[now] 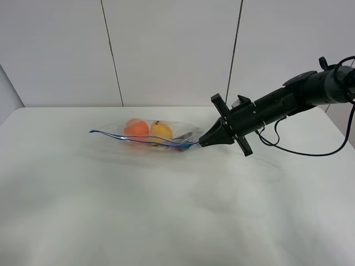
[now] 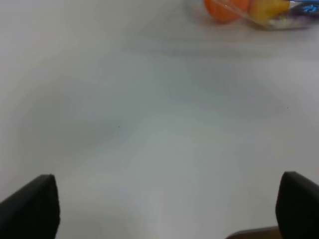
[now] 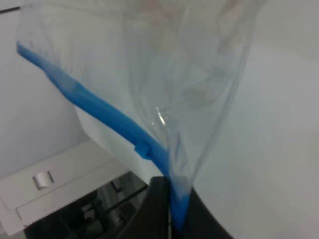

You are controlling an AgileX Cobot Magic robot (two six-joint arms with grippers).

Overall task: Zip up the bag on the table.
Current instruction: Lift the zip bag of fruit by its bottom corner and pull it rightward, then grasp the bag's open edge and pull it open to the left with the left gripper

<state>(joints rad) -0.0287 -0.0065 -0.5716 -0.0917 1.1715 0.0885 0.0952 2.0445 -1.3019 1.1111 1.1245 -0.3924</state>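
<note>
Left gripper (image 2: 167, 201): jaws spread wide, nothing held, over the table (image 1: 166, 210). Farther back, the bag (image 1: 152, 132) rests on the table (orange and yellow fruit inside). Right gripper (image 1: 203, 142) is clamped on the blue seal strip (image 1: 133, 138) at the bag's right end.

A lab-like test bench: bare white table (image 1: 166, 221), plain panelled wall (image 1: 166, 50).

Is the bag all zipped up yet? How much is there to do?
Done: the right end effector is shut on one end of the blue seal strip of the bag. In hand: it holds that end. Left: closing the strip along its length; I cannot tell how much is sealed. The left end effector is open over the table, away from the bag.
</note>
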